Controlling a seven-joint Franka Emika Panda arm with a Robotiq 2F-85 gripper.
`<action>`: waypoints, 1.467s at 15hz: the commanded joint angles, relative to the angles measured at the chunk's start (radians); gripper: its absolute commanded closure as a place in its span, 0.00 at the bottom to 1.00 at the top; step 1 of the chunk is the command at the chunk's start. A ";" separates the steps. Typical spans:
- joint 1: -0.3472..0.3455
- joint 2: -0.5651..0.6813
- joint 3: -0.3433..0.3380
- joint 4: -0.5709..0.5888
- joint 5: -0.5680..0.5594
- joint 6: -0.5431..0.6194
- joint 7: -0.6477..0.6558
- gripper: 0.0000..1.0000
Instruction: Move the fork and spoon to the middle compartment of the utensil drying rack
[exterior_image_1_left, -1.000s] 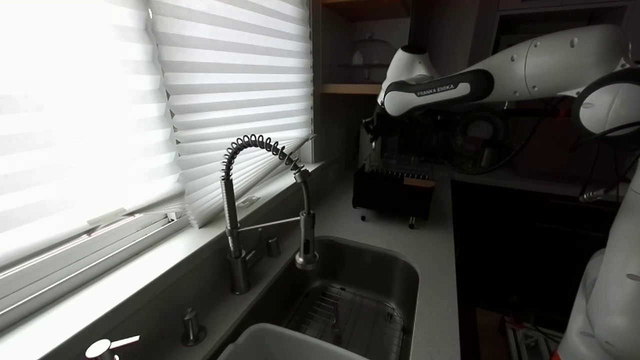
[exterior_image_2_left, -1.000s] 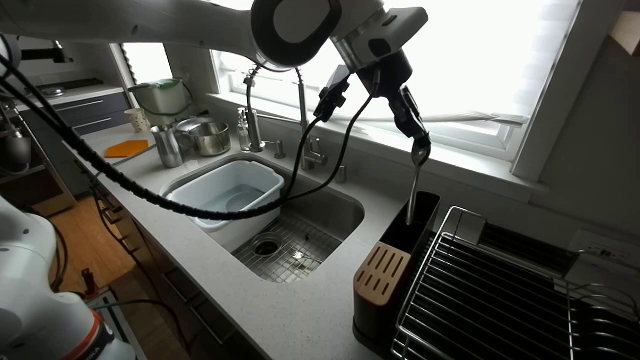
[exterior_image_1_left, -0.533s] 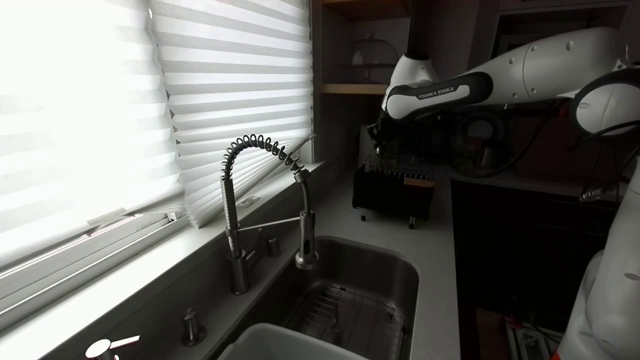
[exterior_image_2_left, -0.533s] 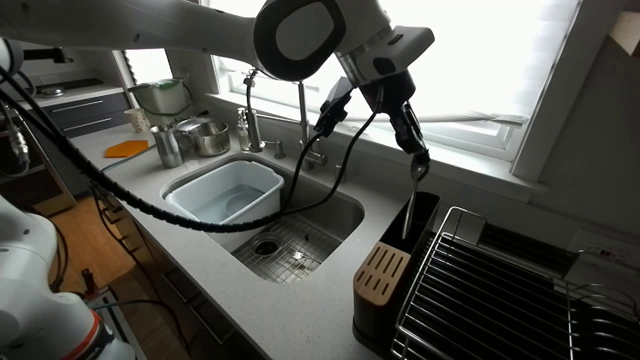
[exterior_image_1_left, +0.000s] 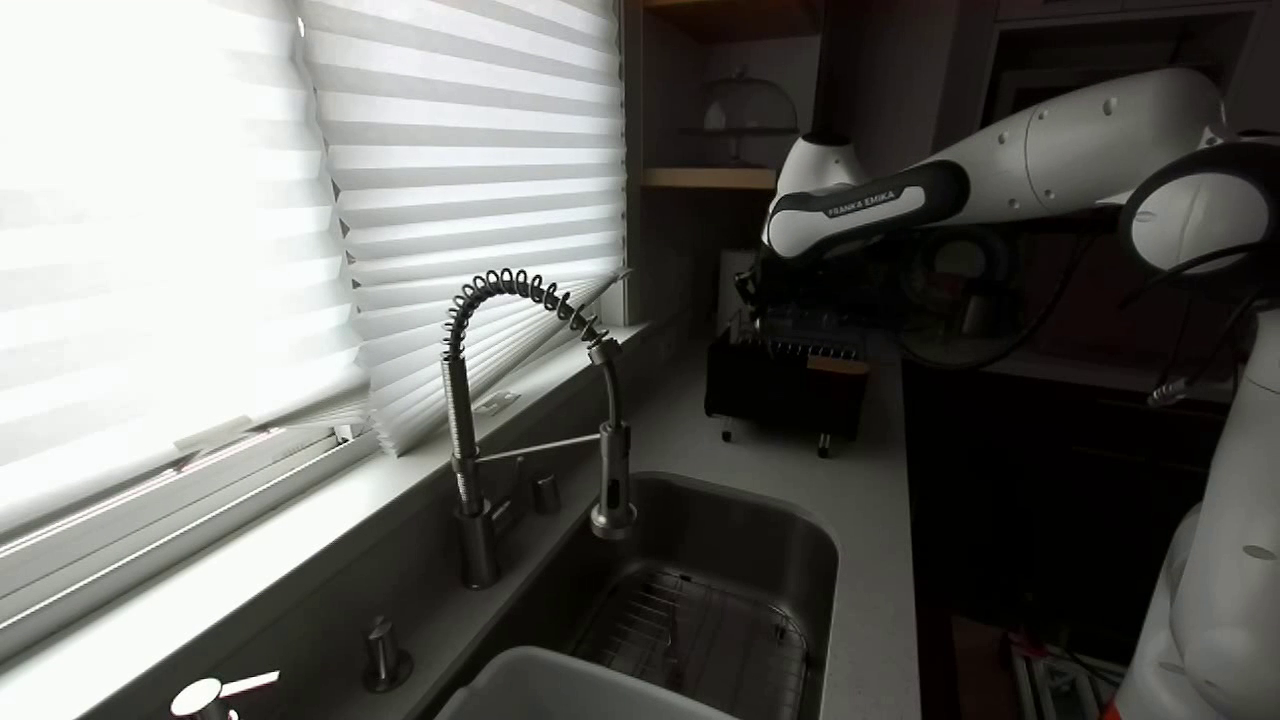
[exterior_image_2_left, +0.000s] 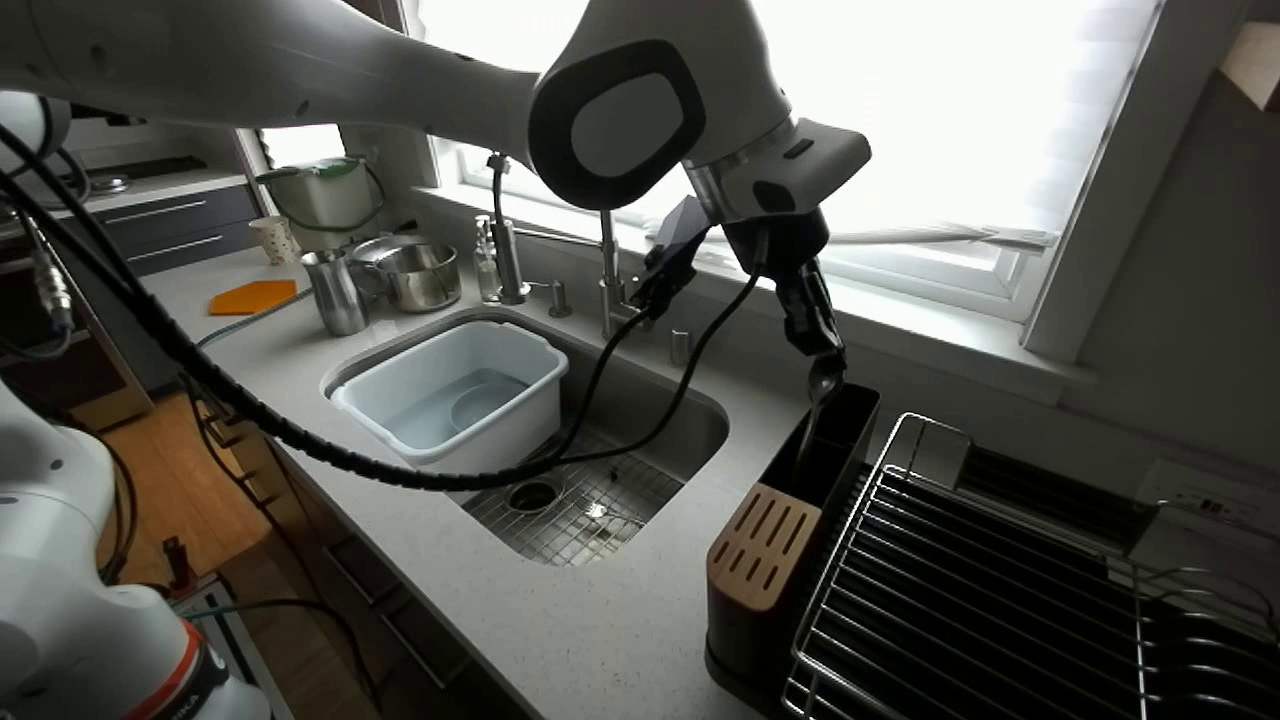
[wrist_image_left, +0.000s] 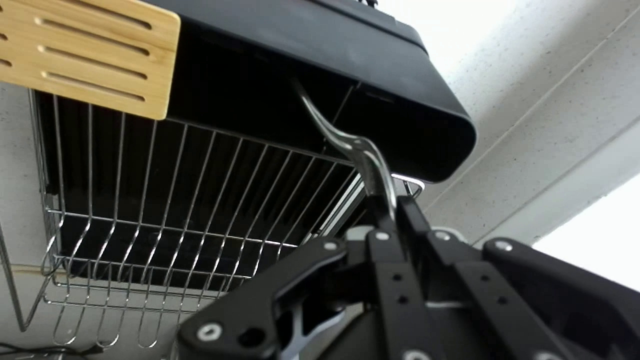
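Now — spoon handle (wrist_image_left: 321, 121) inside utensil rack's (wrist_image_left: 310, 40) middle compartment (wrist_image_left: 230, 82).

I'm holding the arm (exterior_image_1_left: 1040, 150) extended, pointing the gripper (wrist_image_left: 397, 209) down at a slant, its fingers (wrist_image_left: 387, 250) clamping close together.

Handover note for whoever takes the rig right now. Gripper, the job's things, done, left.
Gripper: shut on the head of what looks like the spoon, handle slanting down.
Utensil drying rack: on the counter; spoon handle appears to reach into its middle compartment, between the wooden lid and the divider.
Fork: can't make it out in any view; the rack's inside is too dark.
Done: spoon lined up, not yet released.
Left: likely lower it, let go, then find the fork or confirm it's already in.
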 joint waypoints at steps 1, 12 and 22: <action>-0.005 0.019 -0.009 -0.002 0.005 -0.004 -0.006 0.98; 0.000 0.059 -0.019 -0.001 -0.015 0.006 0.013 0.98; 0.004 0.033 -0.020 -0.013 -0.026 0.010 0.029 0.18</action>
